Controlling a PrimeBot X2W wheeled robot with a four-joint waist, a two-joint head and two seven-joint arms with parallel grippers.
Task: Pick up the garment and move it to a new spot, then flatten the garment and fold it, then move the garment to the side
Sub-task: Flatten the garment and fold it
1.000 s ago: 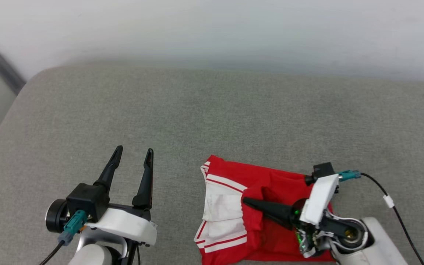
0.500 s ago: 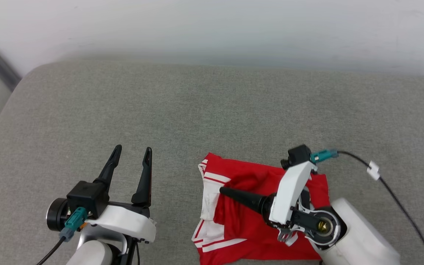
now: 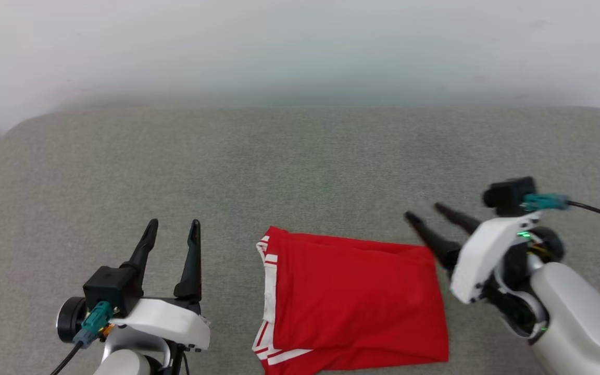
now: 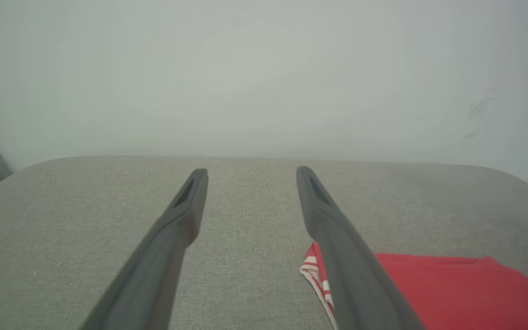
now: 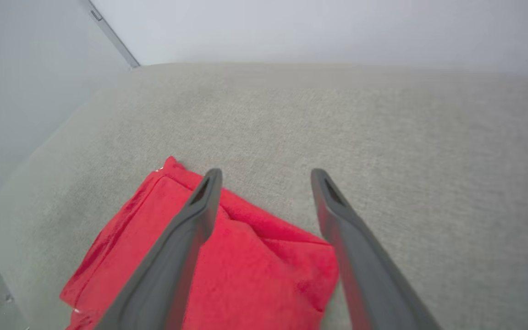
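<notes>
While the folded garment (image 3: 354,297) lies on the cushion (image 3: 300,166), the right hand (image 3: 423,210) hovers beside it, spread and empty.

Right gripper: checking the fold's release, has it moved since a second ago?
Yes: the right gripper, open, has drawn rightward off the garment, past its right edge.

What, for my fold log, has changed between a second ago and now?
The right gripper drew a red flap leftward over the white sleeve cloth, let go, opened and pulled back to the right edge of the jersey, which now lies as a flat red rectangle. The head camera shifted too. The left gripper stayed open, left of the jersey, over the grey cushion.
</notes>
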